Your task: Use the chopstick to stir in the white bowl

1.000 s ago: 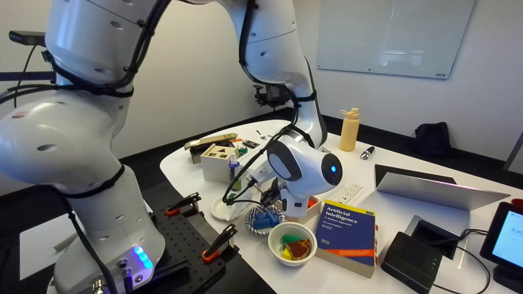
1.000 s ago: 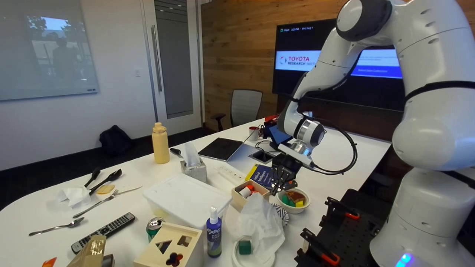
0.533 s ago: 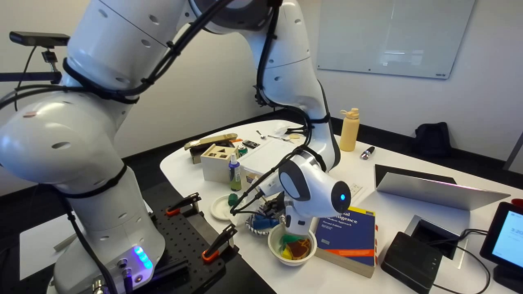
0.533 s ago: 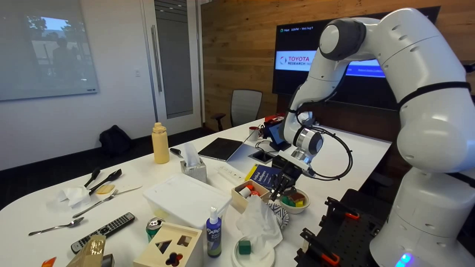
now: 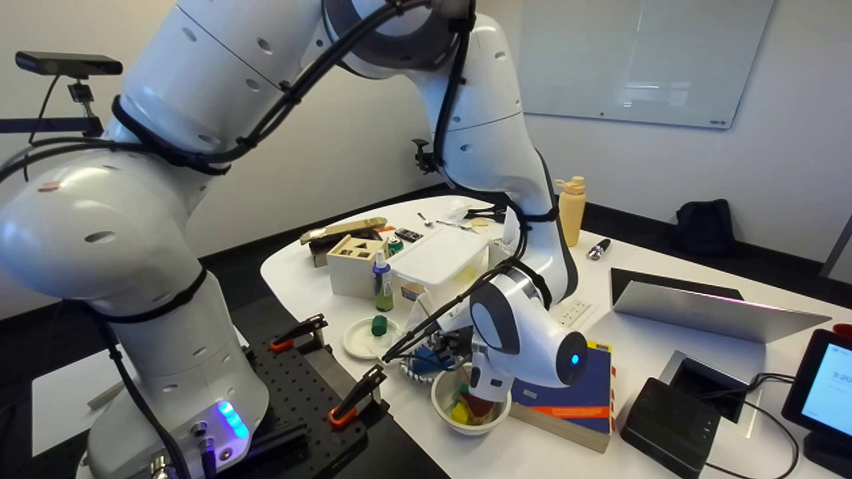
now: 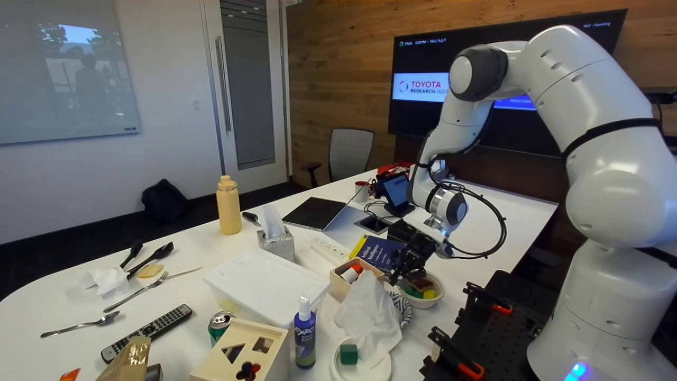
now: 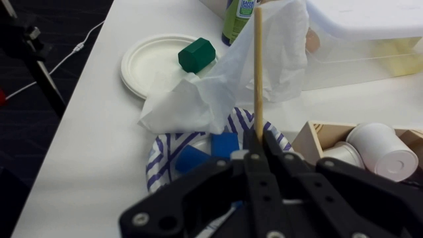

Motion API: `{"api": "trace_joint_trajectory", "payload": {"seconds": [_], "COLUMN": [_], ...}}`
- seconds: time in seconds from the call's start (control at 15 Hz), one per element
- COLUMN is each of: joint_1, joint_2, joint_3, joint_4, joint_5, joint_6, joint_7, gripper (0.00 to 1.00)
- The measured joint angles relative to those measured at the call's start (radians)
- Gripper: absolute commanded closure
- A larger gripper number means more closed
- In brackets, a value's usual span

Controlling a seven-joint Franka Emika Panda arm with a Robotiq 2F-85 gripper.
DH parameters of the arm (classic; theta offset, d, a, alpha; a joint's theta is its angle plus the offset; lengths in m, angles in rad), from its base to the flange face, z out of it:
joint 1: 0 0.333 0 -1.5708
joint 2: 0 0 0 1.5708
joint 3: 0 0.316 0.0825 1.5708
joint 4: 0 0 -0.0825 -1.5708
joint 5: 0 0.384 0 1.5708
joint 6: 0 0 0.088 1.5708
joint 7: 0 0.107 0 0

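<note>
The chopstick (image 7: pixel 258 66) is a thin tan wooden stick. In the wrist view it points straight out from between the fingertips. My gripper (image 7: pixel 261 137) is shut on it. In both exterior views the gripper (image 5: pixel 432 349), also seen here (image 6: pixel 394 280), is low beside and partly over the white bowl. The white bowl (image 5: pixel 466 428) holds green, yellow and brown pieces; it also shows in an exterior view (image 6: pixel 423 305). The wrist partly covers it. The bowl is out of the wrist view. I cannot tell whether the chopstick's other end is inside the bowl.
A patterned bowl (image 7: pixel 156 168) with blue blocks sits under the gripper. Close by are a crumpled tissue (image 6: pixel 370 317), a wooden box (image 6: pixel 341 283) with cups, and a plate (image 7: pixel 132 79) with a green block. A thick book (image 5: pixel 566 429) borders the white bowl.
My gripper has come down and toward the white bowl, with the wrist now over it. The white bowl and its pieces have shifted slightly toward the robot's base.
</note>
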Motion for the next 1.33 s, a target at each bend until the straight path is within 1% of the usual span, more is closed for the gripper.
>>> {"api": "trace_joint_trajectory", "payload": {"seconds": [0.2,0.47,0.67,1.07,1.33], "joint_1": [0.001,0.001,0.003,0.023,0.036], "joint_2": [0.000,0.000,0.000,0.005,0.006], "joint_3": [-0.036,-0.067,-0.069,-0.071,-0.095], "joint_4": [-0.001,-0.001,-0.001,0.000,0.001], "joint_5": [0.000,0.002,0.001,-0.017,-0.057], "joint_6": [-0.034,-0.036,-0.049,-0.139,-0.180], "joint_7": [0.011,0.022,0.035,0.119,0.186], "gripper": [0.99,0.99,0.99,0.99,0.99]}}
